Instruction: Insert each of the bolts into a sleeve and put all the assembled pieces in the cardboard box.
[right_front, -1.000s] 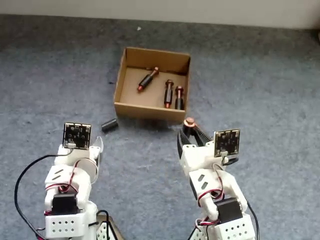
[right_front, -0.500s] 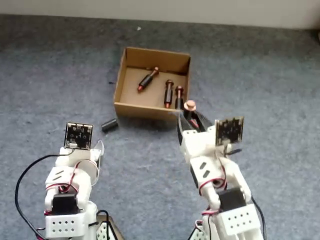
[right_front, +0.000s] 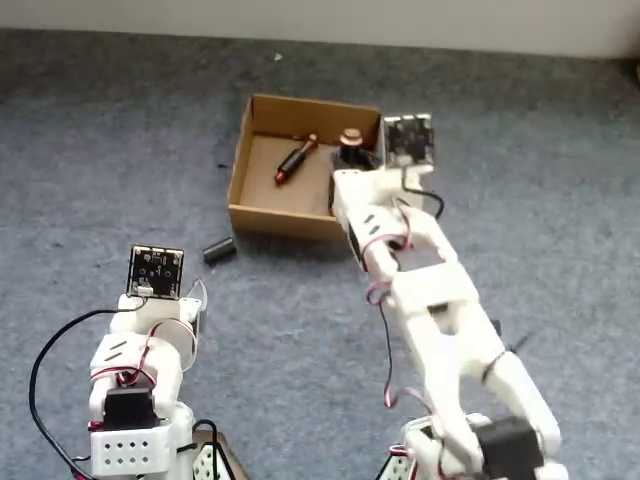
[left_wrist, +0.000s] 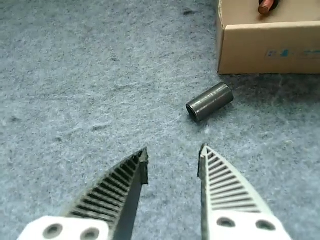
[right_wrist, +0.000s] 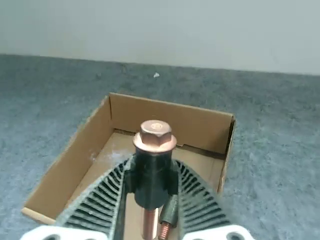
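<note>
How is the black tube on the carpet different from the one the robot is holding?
The loose sleeve lies on its side on the carpet, empty, outside the cardboard box. The held sleeve stands upright in the right gripper over the box, with a copper bolt through it. Both are dark, short cylinders.

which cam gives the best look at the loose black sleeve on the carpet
The left wrist view: the sleeve lies close and unobstructed, its open end visible, just off the cardboard box. The high view shows it as a small dark cylinder near the box's front corner.
</note>
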